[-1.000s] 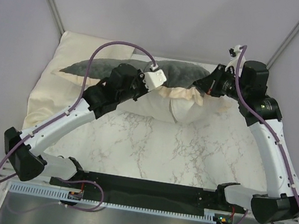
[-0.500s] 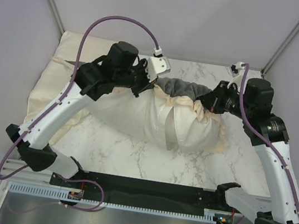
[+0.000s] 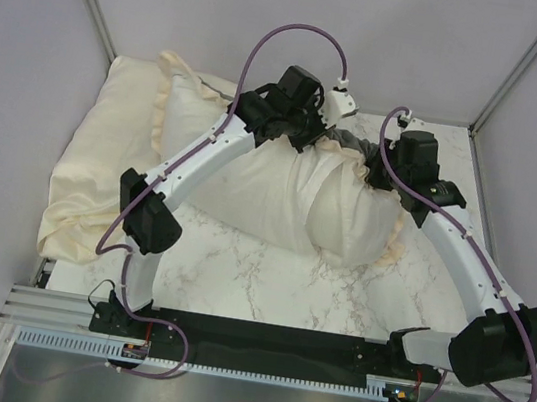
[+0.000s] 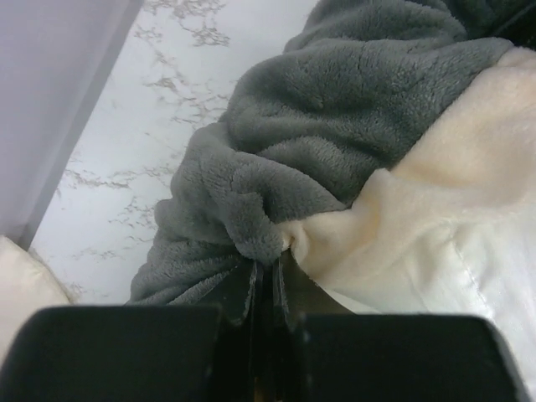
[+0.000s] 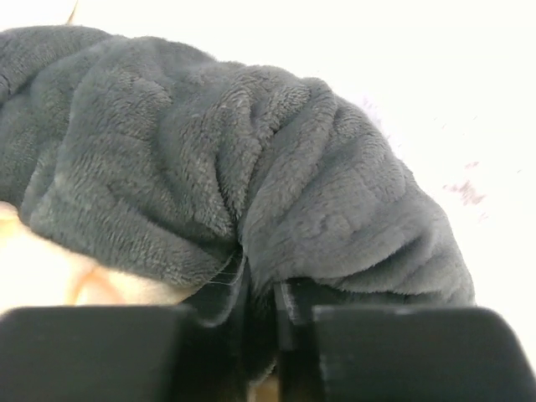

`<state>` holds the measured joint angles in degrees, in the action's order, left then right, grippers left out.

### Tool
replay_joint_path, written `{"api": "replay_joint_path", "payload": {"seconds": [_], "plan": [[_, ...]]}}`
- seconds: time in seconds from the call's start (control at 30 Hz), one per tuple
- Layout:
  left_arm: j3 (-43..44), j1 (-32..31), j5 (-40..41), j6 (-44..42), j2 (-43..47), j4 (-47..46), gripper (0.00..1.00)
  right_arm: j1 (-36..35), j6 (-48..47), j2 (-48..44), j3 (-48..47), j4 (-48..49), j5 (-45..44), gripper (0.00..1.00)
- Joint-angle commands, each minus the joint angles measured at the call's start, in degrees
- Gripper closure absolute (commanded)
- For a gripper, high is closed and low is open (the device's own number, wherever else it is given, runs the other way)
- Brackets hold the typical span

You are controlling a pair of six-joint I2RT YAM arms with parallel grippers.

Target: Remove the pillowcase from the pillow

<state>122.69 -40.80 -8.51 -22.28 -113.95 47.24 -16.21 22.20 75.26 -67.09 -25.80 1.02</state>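
Pillowcase [image 3: 355, 151], dark grey with a cream frill [image 3: 399, 243], is held bunched over the middle of the marble table [image 3: 266, 282]. Most of what shows from overhead is its off-white underside. The 2 arms reach in over the gathered fabric, 1 from each side. From overhead the fingers are hidden by the arms and the cloth, but the 2 wrist cameras show them. The left gripper [image 4: 268, 272] is pinched tight on a fold of grey plush where it meets the cream edge. The right gripper [image 5: 260, 293] is clamped on a thick roll of the same grey fabric. The left wrist view also shows shiny white underside just beside the frill. The overhead view takes in the flat pale-yellow cloth [image 3: 104, 151] heaped along the table's left side, against the pillowcase's left end.
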Motion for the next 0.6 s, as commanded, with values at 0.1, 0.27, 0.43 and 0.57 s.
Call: {"api": "replay_joint_path", "payload": {"seconds": [0.1, 0.27, 0.43, 0.57], "plan": [[8.35, -0.34, 1.91, 2.06, -6.81, -6.19, 0.98, -0.84, -3.91, 3.23, -6.54, -3.37, -6.27, 0.31], [8.26, 0.10, 6.22, 3.21, -9.44, -11.72, 0.98, -0.84, -6.55, -0.81, -11.65, -4.52, -11.65, 0.14], [8.61, 0.10, 11.94, 4.27, -12.08, -17.09, 0.98, -0.84, -6.64, -8.28, -9.82, -3.65, -9.46, 0.12], [10.37, 0.10, 11.94, 4.62, -14.98, -20.52, 0.98, -0.84, -5.76, -13.12, -5.25, -3.47, -6.73, 0.12]]}}
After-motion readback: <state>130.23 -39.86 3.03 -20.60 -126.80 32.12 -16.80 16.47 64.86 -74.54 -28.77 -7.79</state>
